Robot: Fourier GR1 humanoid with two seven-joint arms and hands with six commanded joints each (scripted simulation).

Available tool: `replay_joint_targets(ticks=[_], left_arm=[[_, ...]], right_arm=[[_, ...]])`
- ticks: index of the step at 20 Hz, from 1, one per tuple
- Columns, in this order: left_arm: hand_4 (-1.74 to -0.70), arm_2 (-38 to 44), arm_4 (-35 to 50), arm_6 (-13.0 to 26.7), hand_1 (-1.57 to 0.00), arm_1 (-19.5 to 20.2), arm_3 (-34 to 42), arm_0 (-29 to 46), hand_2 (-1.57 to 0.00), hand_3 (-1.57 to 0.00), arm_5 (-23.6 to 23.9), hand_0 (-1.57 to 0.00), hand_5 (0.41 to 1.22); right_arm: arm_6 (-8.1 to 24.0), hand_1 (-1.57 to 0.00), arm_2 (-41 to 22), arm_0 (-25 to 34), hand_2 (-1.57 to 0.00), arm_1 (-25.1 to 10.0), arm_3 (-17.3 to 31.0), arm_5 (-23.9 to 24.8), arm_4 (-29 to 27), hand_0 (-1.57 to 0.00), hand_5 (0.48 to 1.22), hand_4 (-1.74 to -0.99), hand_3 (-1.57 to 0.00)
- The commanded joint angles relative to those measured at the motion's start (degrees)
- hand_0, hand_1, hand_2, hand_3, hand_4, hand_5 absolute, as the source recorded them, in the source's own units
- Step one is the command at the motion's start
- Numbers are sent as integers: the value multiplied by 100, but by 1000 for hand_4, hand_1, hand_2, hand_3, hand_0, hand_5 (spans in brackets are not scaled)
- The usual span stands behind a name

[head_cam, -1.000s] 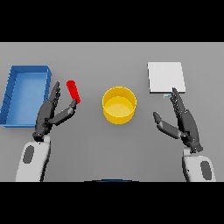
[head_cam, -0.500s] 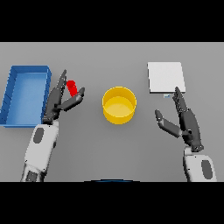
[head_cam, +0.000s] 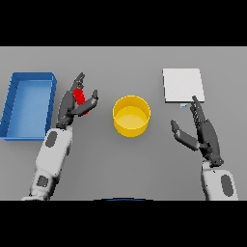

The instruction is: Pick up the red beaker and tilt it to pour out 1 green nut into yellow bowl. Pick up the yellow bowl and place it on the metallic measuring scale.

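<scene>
Red beaker [head_cam: 79, 97] stands between the thumb and fingers of the left hand [head_cam: 72, 103], which curl around it but may not yet grip it firmly; its long axis runs roughly toward 12 o'clock. Yellow bowl [head_cam: 131, 116] sits at 3 o'clock from the beaker, with the metallic scale [head_cam: 182, 85] at the bowl's 2 o'clock, nearest the open, empty right hand [head_cam: 200, 132]

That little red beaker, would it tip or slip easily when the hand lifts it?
Probably tippy: the red beaker looks narrow and tall. It seems rigid and light, being small beside the left hand around it. It may slip, since its sides look smooth.
</scene>
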State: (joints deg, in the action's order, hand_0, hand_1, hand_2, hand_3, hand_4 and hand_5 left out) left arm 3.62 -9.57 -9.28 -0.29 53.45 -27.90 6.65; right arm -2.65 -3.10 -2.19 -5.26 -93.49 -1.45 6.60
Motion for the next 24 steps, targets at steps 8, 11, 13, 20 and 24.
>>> replay_joint_targets(ticks=[8, 11, 13, 20, 24], left_arm=[[-1596, 228, 149, -555, -1305, -91, -517, -307, -1304, -1151, 161, -1312, 1107], [-1560, 72, 113, -542, -1435, -89, -351, -175, -1434, -1318, 178, -1439, 1163], [-1529, -8, 68, -508, -1484, -36, -235, -133, -1483, -1409, 129, -1486, 1184], [-1499, -92, -123, -165, -1553, -29, 456, -214, -1553, -1537, 122, -1553, 1213], [-1584, -494, -678, 500, -1564, 273, 1080, -257, -1563, -1557, 28, -1564, 1181]], right_arm=[[-43, 1, -19, -84, 1, 11, -103, -2, -8, 1, 651, -1290, 1], [-16, 1, -33, -74, 1, 17, -170, 50, 38, 1, 647, -1287, 1], [-49, 1, -59, -70, 1, 44, -70, 58, 82, 1, 650, -1287, 1], [-108, 1, -68, -38, 1, 35, -54, 82, 138, 1, 664, -1294, 1], [-126, 1, -100, -36, 1, 45, -124, 83, 160, 1, 663, -1281, 1]])
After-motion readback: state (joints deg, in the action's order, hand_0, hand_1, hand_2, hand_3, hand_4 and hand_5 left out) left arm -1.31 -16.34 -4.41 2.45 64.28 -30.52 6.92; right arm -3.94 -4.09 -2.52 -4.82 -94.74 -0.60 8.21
